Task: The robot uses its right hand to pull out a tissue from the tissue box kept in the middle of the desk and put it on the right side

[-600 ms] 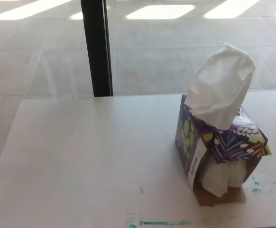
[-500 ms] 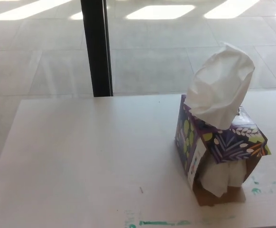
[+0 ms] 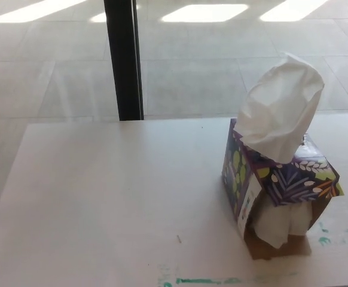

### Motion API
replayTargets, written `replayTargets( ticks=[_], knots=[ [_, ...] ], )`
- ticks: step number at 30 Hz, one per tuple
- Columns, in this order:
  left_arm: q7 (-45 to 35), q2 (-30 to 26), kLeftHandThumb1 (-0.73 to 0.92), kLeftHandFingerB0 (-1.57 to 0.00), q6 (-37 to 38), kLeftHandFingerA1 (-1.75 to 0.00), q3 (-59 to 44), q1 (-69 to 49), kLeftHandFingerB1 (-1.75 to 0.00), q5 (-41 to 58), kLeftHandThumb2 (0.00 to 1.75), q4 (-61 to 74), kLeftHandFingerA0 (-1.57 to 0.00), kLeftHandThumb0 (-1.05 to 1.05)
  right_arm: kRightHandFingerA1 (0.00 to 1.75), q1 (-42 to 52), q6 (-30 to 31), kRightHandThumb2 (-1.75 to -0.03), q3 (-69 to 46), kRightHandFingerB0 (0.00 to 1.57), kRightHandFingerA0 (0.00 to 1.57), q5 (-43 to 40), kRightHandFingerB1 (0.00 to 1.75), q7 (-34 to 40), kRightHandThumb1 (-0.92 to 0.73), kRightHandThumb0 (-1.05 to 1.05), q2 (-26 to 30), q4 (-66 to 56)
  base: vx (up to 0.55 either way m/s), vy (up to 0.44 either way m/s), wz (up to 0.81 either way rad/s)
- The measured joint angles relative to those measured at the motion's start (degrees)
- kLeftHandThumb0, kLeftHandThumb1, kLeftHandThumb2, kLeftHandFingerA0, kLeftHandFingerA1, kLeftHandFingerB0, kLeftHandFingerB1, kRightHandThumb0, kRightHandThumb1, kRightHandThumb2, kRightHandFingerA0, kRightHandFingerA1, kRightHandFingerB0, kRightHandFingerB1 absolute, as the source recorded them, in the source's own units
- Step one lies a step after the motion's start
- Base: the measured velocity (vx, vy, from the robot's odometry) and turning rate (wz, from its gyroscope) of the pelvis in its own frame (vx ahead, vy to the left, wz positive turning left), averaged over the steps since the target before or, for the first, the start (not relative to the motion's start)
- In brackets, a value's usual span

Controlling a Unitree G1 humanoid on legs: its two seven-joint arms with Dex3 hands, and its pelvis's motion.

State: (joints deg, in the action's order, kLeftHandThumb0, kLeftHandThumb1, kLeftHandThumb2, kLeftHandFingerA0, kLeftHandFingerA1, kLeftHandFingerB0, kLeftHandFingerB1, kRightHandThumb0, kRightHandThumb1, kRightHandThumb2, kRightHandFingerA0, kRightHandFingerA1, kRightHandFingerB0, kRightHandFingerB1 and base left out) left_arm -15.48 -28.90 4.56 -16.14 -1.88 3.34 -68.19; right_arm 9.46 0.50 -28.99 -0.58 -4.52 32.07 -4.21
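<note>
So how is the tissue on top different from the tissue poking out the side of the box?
The top tissue stands tall and puffy above the tissue box; the side tissue hangs low, not touching the desk. The top tissue looks much bigger than the side tissue. Both are white.

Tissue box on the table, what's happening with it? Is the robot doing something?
Nothing is touching it right now. The tissue box, purple with leaf patterns, sits on the white desk, toward the right of the picture. A big white tissue sticks up out of its top, and more tissue shows through a torn opening low on the front. Neither robot hand is in the picture, so the tissue has not been pulled out yet.
</note>
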Motion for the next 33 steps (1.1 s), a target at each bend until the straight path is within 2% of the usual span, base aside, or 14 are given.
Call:
replayTargets(
  ticks=[12,13,15,16,17,18,19,20,22,23,24,25,29,33],
  knots=[
    [-0.32,0.03,0.75,-0.53,0.0,-0.99,-0.05,0.48,-0.89,0.08,1.17,-0.24,-0.75,-0.78,0.62,-23.76,0.98,-0.58,19.74,0.15,0.69,8.75,0.31,-1.81,-0.6,-0.5,5.86,-3.12,0.0,0.0,0.0],
    [-0.33,0.04,0.64,-0.45,0.0,-1.0,-0.05,0.48,-0.83,0.09,1.25,-0.23,-0.8,-0.83,0.74,-25.14,0.98,-0.93,21.31,0.0,0.62,9.58,0.46,-2.12,-0.41,-0.37,6.16,-3.12,0.0,0.0,0.0],
    [-0.35,0.04,0.64,-0.45,-0.01,-1.0,-0.1,0.51,-0.83,0.11,1.25,-0.24,-0.8,-0.83,0.74,-27.79,0.98,-0.93,24.45,0.0,0.62,11.23,0.46,-2.81,-0.41,-0.37,6.82,-3.12,0.0,0.0,0.0],
    [-0.36,0.04,0.65,-0.45,0.0,-0.98,-0.13,0.53,-0.82,0.11,1.25,-0.23,-0.79,-0.83,0.66,-28.6,0.97,-0.59,25.42,0.09,0.68,11.75,0.32,-3.05,-0.63,-0.52,7.02,-3.12,0.0,0.0,0.0],
    [-0.37,0.03,0.65,-0.44,-0.01,-0.98,-0.15,0.52,-0.82,0.12,1.25,-0.25,-0.78,-0.81,0.68,-29.71,0.96,-0.6,26.75,0.11,0.69,12.52,0.33,-3.37,-0.64,-0.52,7.3,-3.07,0.0,0.0,0.0],
    [-0.37,0.03,0.8,-0.47,-0.01,-1.05,-0.15,0.52,-0.92,0.12,1.03,-0.26,-0.75,-0.78,0.67,-31.0,0.89,-0.58,28.43,0.12,0.7,13.53,0.32,-3.75,-0.61,-0.51,7.73,-2.9,0.0,0.0,0.0],
    [-0.38,0.03,0.73,-0.51,-0.01,-0.99,-0.16,0.52,-0.88,0.13,1.17,-0.26,-0.74,-0.79,0.74,-32.05,0.77,-0.8,29.68,0.09,0.68,14.35,0.43,-4.06,-0.49,-0.56,8.12,-2.69,0.0,0.0,0.0],
    [-0.39,0.03,0.75,-0.54,-0.01,-0.98,-0.19,0.51,-0.89,0.14,1.15,-0.26,-0.74,-0.77,0.71,-32.76,0.64,-0.58,30.64,0.15,0.71,14.98,0.33,-4.26,-0.6,-0.49,8.47,-2.5,0.0,0.0,0.0],
    [-0.41,0.03,0.75,-0.53,-0.01,-0.98,-0.21,0.5,-0.88,0.15,1.16,-0.26,-0.75,-0.79,0.77,-34.53,0.17,-0.78,32.95,0.09,0.7,16.69,0.43,-4.71,-0.46,-0.52,9.24,-1.85,0.0,0.0,0.0],
    [-0.42,0.03,0.73,-0.52,0.0,-0.99,-0.2,0.51,-0.87,0.15,1.17,-0.26,-0.77,-0.8,0.77,-35.27,-0.13,-0.58,33.98,0.17,0.75,17.47,0.32,-4.91,-0.58,-0.47,9.61,-1.43,0.0,0.0,0.0],
    [-0.42,0.03,0.74,-0.53,-0.01,-1.0,-0.2,0.51,-0.88,0.15,1.16,-0.25,-0.77,-0.8,0.77,-35.97,-0.39,-0.77,35.06,0.09,0.7,18.35,0.42,-5.12,-0.46,-0.51,10.12,-0.91,0.0,0.0,0.0],
    [-0.42,0.03,0.67,-0.45,-0.01,-0.96,-0.2,0.51,-0.81,0.15,1.25,-0.25,-0.78,-0.76,0.68,-36.41,-0.57,-0.58,35.83,0.13,0.73,18.95,0.31,-5.27,-0.59,-0.42,10.54,-0.57,0.0,0.0,0.0],
    [-0.46,-0.01,0.66,-0.44,-0.01,-0.96,-0.14,0.48,-0.8,0.13,1.25,-0.15,-0.77,-0.77,0.64,-38.51,-1.85,-0.58,39.46,0.15,0.72,22.19,0.3,-6.28,-0.59,-0.42,13.26,1.58,0.0,0.0,0.0],
    [-0.51,-0.08,0.71,-0.4,-0.01,-0.96,-0.14,0.52,-0.78,0.14,1.28,-0.14,-0.76,-0.76,0.83,-40.6,-3.28,-0.59,42.14,0.19,0.74,25.3,0.3,-6.98,-0.61,-0.44,15.56,3.71,0.0,0.0,0.0]
  ],
)
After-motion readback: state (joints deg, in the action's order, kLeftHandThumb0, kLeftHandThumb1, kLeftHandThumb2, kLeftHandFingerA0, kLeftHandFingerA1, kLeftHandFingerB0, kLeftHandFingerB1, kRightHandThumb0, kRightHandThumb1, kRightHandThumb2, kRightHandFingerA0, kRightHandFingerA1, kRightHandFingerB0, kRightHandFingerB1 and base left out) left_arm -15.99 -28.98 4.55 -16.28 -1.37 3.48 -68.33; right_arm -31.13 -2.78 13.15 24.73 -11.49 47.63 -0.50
